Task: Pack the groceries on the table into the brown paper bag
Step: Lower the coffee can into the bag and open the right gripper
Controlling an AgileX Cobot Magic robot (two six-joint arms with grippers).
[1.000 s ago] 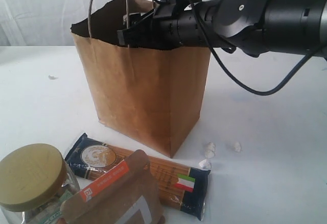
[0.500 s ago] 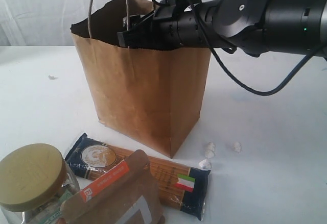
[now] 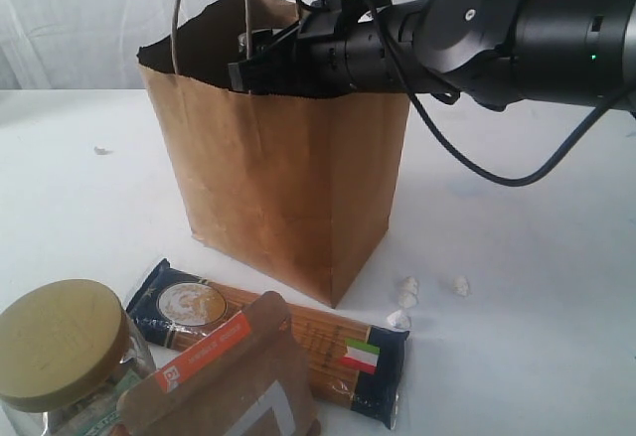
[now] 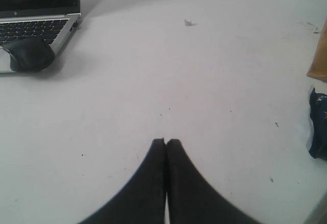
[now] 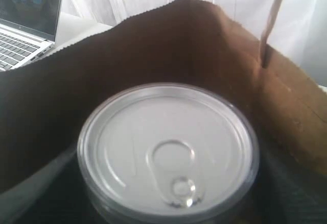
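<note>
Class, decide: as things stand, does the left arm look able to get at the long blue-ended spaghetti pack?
Probably yes. The left arm's fingers, shut, hang over the plain white table, and only open tabletop separates them from the long blue-ended spaghetti pack's dark end.

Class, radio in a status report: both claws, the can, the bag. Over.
Left claw shut, empty, above the table. Right claw holds can at open top of bag. Jar, pouch, spaghetti lie outside. No blockage seen.

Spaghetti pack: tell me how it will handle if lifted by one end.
Probably stiff, since the spaghetti pack is long and its strands lie straight. Its glossy film looks slippery. Lying flat, it should slide, not roll.
</note>
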